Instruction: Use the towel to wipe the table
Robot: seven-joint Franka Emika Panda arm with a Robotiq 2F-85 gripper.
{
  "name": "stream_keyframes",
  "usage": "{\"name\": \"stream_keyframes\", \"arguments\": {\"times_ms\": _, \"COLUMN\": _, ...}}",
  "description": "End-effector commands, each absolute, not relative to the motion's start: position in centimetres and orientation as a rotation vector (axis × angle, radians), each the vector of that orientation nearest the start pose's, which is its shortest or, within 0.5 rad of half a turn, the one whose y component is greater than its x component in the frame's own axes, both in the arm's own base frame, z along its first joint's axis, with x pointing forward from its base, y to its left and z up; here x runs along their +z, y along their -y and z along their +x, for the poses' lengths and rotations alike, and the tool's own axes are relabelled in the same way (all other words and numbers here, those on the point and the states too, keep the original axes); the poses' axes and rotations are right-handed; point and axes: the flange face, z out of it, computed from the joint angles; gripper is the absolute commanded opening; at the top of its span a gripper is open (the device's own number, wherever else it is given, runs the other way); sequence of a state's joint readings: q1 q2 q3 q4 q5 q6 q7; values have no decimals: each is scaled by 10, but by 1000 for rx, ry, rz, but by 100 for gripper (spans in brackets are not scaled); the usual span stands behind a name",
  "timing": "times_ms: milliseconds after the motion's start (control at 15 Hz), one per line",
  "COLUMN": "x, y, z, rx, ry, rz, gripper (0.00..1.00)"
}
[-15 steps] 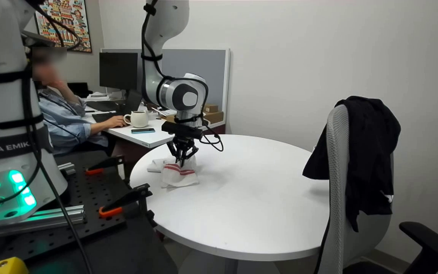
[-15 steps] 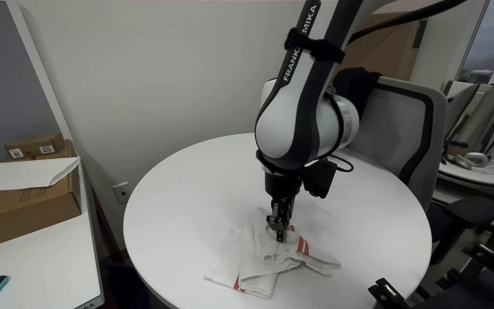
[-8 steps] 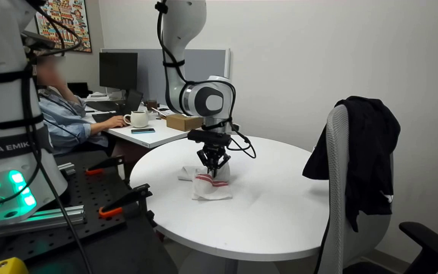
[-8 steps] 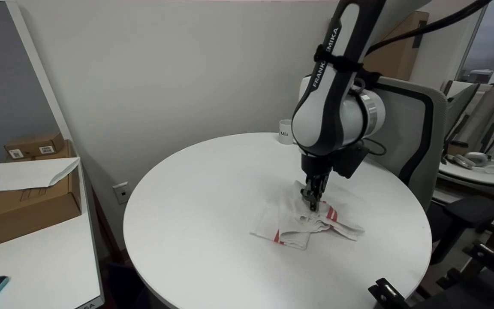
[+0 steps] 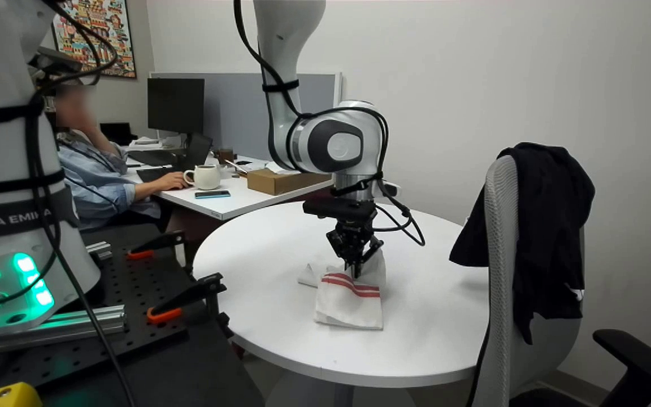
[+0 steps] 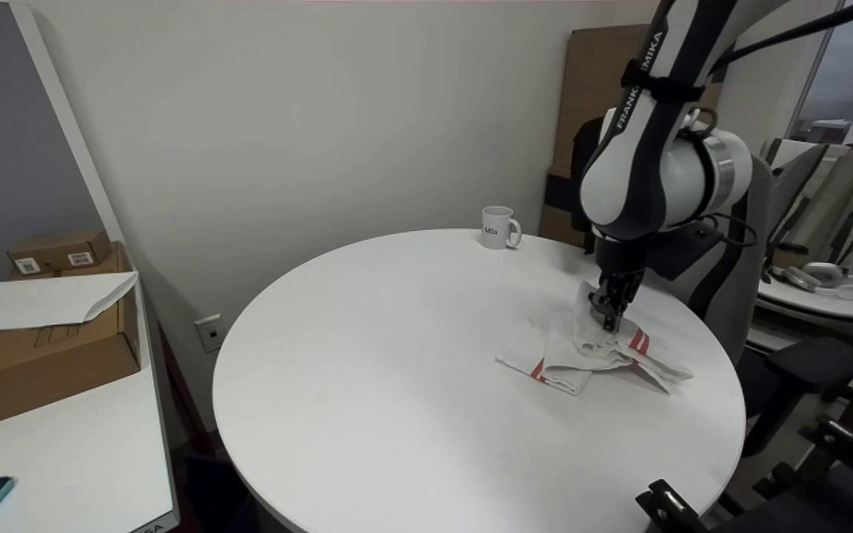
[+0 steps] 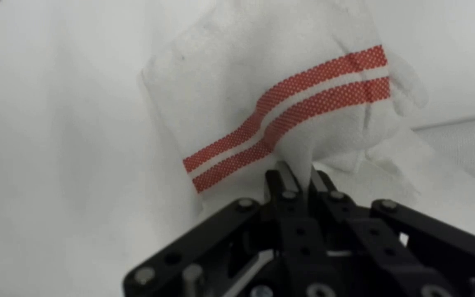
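Your gripper (image 7: 300, 175) pinches a fold of one white towel (image 7: 237, 95), the rest spread beneath and around your two fingertips (image 7: 288, 181); two red stripes (image 7: 324, 71) cross mid-frame in the wrist view. Both exterior views show it right of centre on one round table (image 6: 367, 414); only in an exterior view do you see one mug (image 6: 495, 228) there, just above frame centre.
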State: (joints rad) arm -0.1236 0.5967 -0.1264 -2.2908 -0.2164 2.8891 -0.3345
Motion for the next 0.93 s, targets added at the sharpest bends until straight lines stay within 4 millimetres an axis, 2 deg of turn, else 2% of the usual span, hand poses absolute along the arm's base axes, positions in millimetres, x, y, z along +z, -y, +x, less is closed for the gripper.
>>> {"name": "stream_keyframes", "arguments": {"times_ms": 0, "x": 102, "y": 123, "z": 468, "rx": 61, "ry": 443, "rz": -3224, "gripper": 2}}
{"name": "stream_keyframes", "arguments": {"times_ms": 200, "x": 85, "y": 90, "z": 439, "rx": 153, "ry": 524, "rz": -3161, "gripper": 2}}
{"name": "stream_keyframes", "arguments": {"times_ms": 467, "x": 58, "y": 10, "z": 404, "rx": 261, "ry": 699, "rz": -3023, "gripper": 2}}
{"name": "stream_keyframes", "arguments": {"times_ms": 667, "x": 53, "y": -49, "z": 403, "rx": 236, "ry": 751, "rz": -2940, "gripper": 2}}
{"name": "stream_keyframes", "arguments": {"times_ms": 867, "x": 58, "y": -99, "z": 419, "rx": 130, "ry": 774, "rz": -2888, "gripper": 2}}
